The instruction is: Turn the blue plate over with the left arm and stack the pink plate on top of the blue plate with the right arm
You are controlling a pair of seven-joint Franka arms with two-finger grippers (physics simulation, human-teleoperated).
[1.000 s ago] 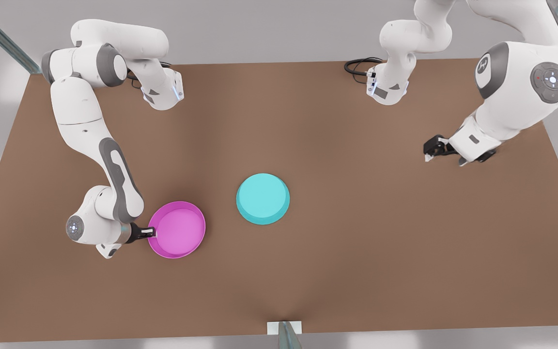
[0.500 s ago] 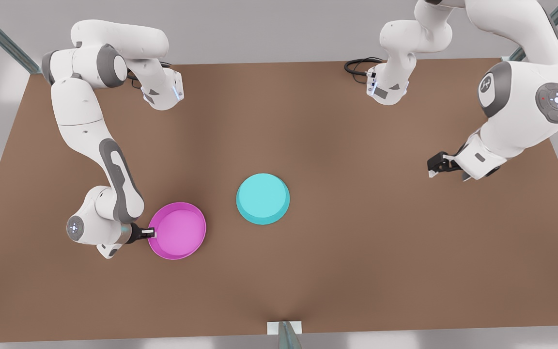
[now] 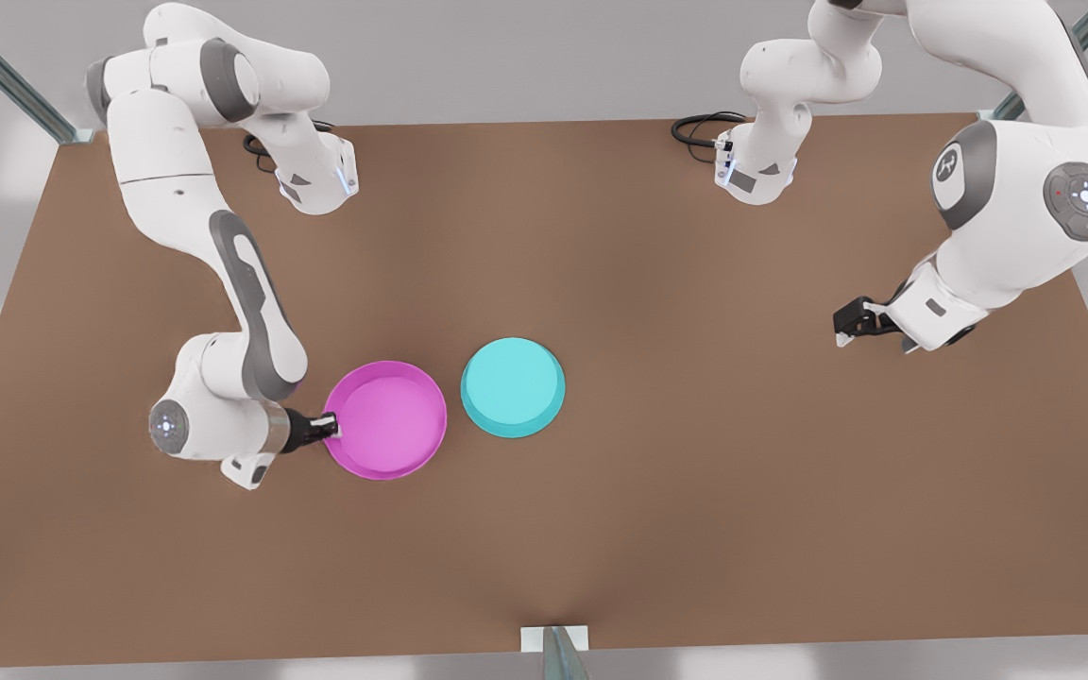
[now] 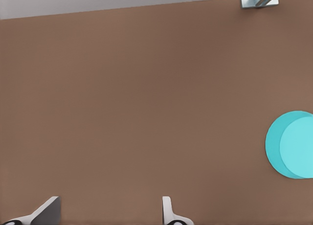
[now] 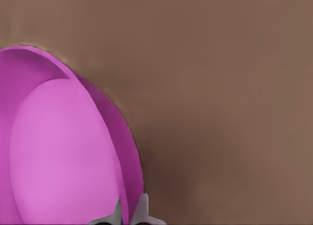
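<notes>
1. Table (image 3: 657,529): a flat brown surface spanning the front view, carrying both arm bases at its far edge and the blue plate near its middle.
2. Right arm (image 3: 223,283): on the front view's left, reaching down from its base to the pink plate.
3. Left arm (image 3: 1016,189): on the front view's right, held over bare table well apart from both plates.
4. Pink plate (image 3: 385,420): rim upward, lighter inside showing; it is held just beside the blue plate, on that plate's left in the front view, with a narrow gap between the two rims. It is lifted clear of the table.
5. Blue plate (image 3: 512,387): flat on the table with its plain underside upward, apart from both grippers.
6. Right gripper (image 3: 329,427): fingers (image 5: 142,210) closed narrowly over the pink plate's rim, one inside the wall and one outside.
7. Left gripper (image 3: 848,321): fingers (image 4: 167,210) spread wide, holding nothing.
</notes>
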